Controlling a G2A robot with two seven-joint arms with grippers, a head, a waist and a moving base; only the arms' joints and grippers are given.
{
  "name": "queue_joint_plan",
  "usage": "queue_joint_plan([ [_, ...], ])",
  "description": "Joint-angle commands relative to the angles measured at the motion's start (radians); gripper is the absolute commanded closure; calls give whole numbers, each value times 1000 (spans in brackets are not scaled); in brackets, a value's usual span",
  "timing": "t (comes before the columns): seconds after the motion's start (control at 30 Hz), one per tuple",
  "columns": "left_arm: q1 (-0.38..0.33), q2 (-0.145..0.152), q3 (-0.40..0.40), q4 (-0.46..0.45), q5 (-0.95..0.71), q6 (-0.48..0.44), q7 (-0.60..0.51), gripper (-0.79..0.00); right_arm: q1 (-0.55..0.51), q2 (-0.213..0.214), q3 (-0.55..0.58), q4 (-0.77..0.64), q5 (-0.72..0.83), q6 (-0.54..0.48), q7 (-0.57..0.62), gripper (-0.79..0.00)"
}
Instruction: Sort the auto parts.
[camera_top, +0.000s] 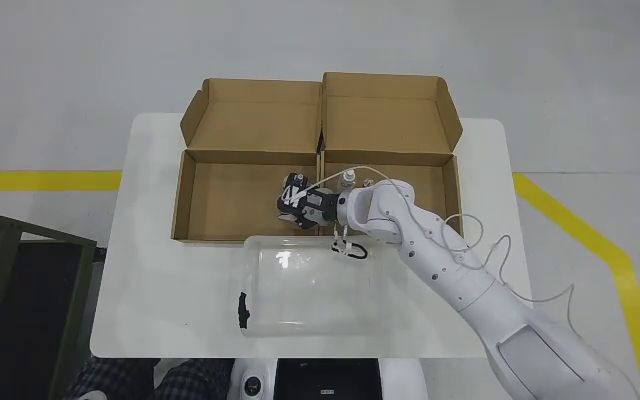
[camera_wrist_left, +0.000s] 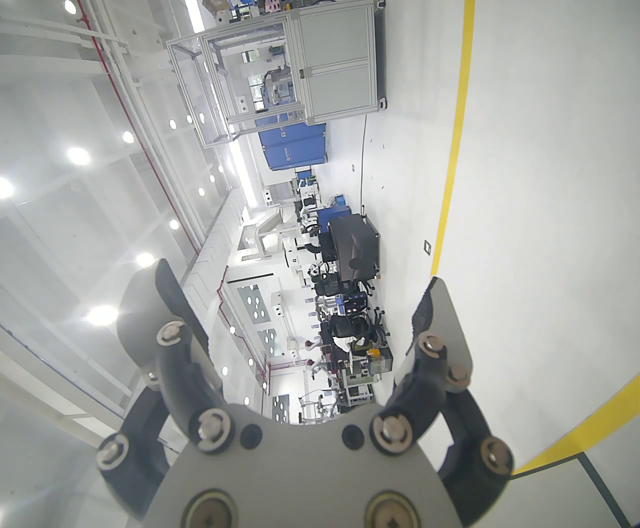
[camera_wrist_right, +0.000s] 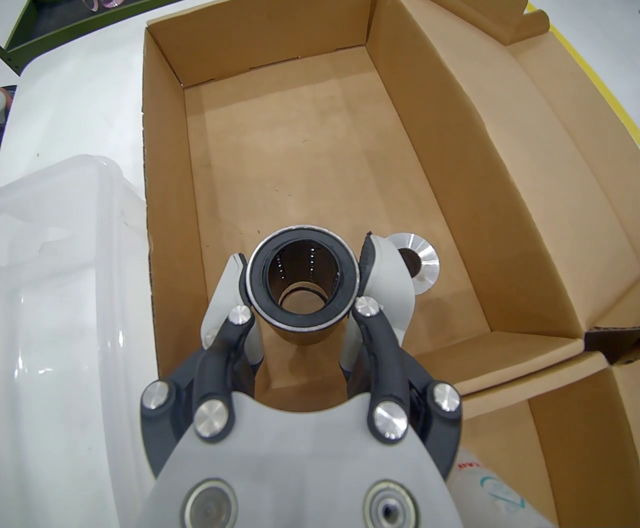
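My right gripper (camera_wrist_right: 304, 260) is shut on a black cylindrical bearing (camera_wrist_right: 302, 322) with a metal rim, held upright with its bore facing the camera. It hangs over the near right end of the left cardboard box (camera_wrist_right: 310, 150). A silver flanged part (camera_wrist_right: 424, 260) lies on that box's floor, just behind one finger. In the top view the right gripper (camera_top: 292, 198) sits over the right end of the left box (camera_top: 215, 195). My left gripper (camera_wrist_left: 300, 280) is open with nothing in it and points out at the room.
A second cardboard box (camera_top: 440, 185) stands to the right of the first, both with lids folded back. A clear plastic bin (camera_top: 300, 290) sits at the table's front, with a black piece (camera_top: 242, 310) at its left rim and a black loop (camera_top: 350, 250) at its far edge.
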Motion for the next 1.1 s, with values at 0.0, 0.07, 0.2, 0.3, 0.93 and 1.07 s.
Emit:
queue_joint_plan([
  [0.0,0,0,0,0,0,0,0,-785,0,0,2,0,-2,-2,4,-182],
  [0.07,0,0,0,0,0,0,0,-785,-1,-1,5,0,-3,-6,6,-222],
  [0.2,0,0,0,0,0,0,0,-785,-5,-1,12,-1,-7,-8,9,-280],
  [0.3,0,0,0,0,0,0,0,-785,-11,-1,19,-4,-11,-6,6,-320],
  [0.93,0,0,0,0,0,0,0,-785,-63,16,90,-132,-51,2,-21,-388],
  [1.07,0,0,0,0,0,0,0,-785,-97,31,134,-221,-84,11,-35,-388],
])
